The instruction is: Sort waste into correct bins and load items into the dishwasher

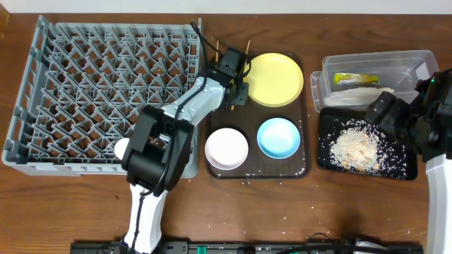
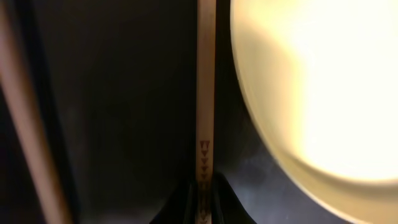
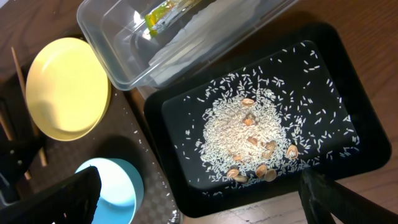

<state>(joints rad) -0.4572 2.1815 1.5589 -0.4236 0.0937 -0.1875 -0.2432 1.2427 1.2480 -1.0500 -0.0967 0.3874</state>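
My left gripper (image 1: pixel 236 86) is down at the top left of the brown tray, shut on a wooden chopstick (image 2: pixel 205 93), which shows between the fingertips (image 2: pixel 204 202). The second chopstick (image 2: pixel 25 124) lies to its left. The yellow plate (image 1: pixel 275 79) is just right of it, and the white bowl (image 1: pixel 227 147) and light blue bowl (image 1: pixel 277 137) sit below. My right gripper (image 3: pixel 199 196) is open and empty above the black tray (image 3: pixel 373 155), which holds rice crumbs (image 3: pixel 245 127). The clear tub (image 1: pixel 409 60) holds the wrapper (image 3: pixel 161 15) and napkin (image 1: pixel 364 95).
The grey dish rack (image 1: pixel 106 85) fills the left side. A small white round thing (image 1: pixel 121 148) shows near the middle of its front edge, partly hidden by my left arm. The brown serving tray (image 1: pixel 300 166) lies between the rack and the bins. Some rice lies scattered on it.
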